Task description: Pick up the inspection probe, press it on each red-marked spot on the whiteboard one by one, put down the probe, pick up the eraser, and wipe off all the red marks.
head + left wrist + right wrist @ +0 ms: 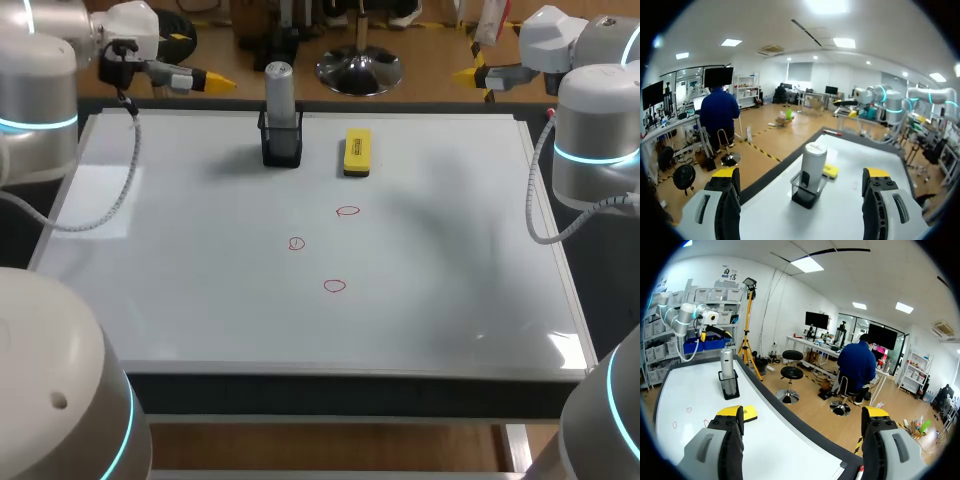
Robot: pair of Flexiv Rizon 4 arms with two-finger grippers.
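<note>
Nothing is in hand yet. The left gripper (212, 81) hangs at the upper left of the head view, off the far edge of the board, and the right gripper (468, 74) hangs at the upper right. Both have their fingers spread wide and grip nothing.

The silver-grey cylindrical inspection probe (279, 92) stands upright in a black mesh holder (282, 146) at the upper middle of the white whiteboard (200, 310). In the left wrist view it is ahead of the gripper, roughly in line with the gap between the fingers.

Risks, as I judge them:
- The holder looks light. A tilted or off-centre pinch could lift it with the probe or tip it over.
- The yellow rectangular block eraser (357, 152) lies near the holder, to its right. A wide-open finger coming down on that side could knock it.
- The probe's smooth round body may slip or twist in a weak grip.
- The red ring marks are small and fairly close together, so a sliding press could smear 1 of them, or 1 could be skipped.

Count:
- 1 probe
- 1 holder
- 1 eraser
- 1 whiteboard
- 2 grippers
- 3 red marks near the frame's centre: upper (347, 211), middle (296, 243) and lower (334, 286).
</note>
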